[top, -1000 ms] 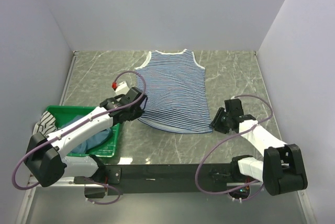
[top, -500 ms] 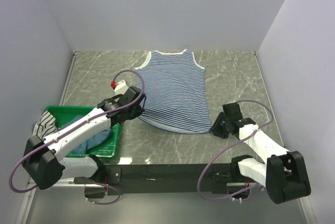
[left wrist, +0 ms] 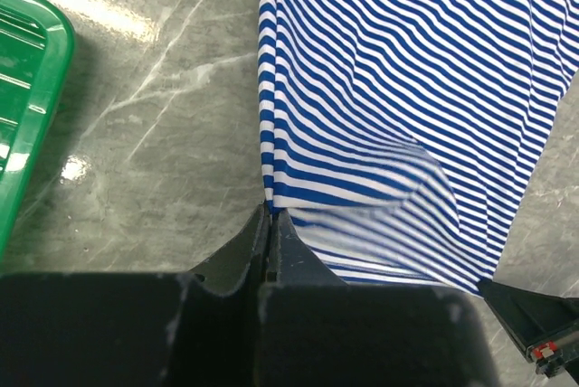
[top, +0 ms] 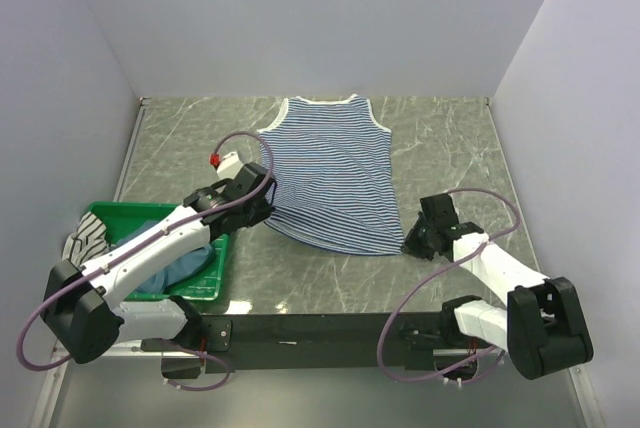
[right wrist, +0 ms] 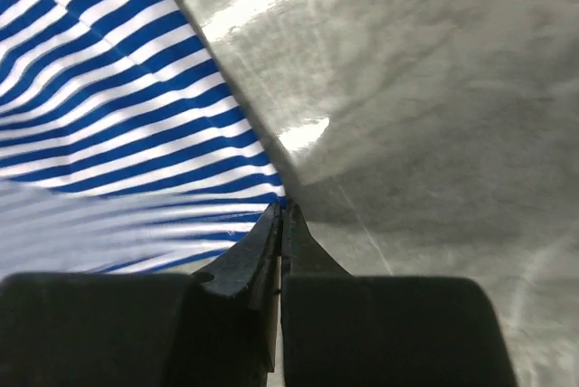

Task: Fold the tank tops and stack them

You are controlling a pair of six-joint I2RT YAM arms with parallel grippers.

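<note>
The navy-and-white striped tank top (top: 334,168) lies spread on the table, neck at the far side. My left gripper (top: 262,216) is shut on its near left hem corner (left wrist: 270,199). My right gripper (top: 410,245) is shut on its near right hem corner (right wrist: 277,199). The left corner is held off the table, the right one down at the table. The teal-blue tank top (top: 185,264) and the black-and-white striped tank top (top: 88,237) lie bunched in the green basket (top: 210,283) at the left.
The green basket's rim shows in the left wrist view (left wrist: 36,107) at the left. White walls close off the marble table (top: 440,148) on three sides. The black base rail (top: 320,328) runs along the near edge.
My right gripper has closed on the near right hem corner. My left gripper has barely moved.
</note>
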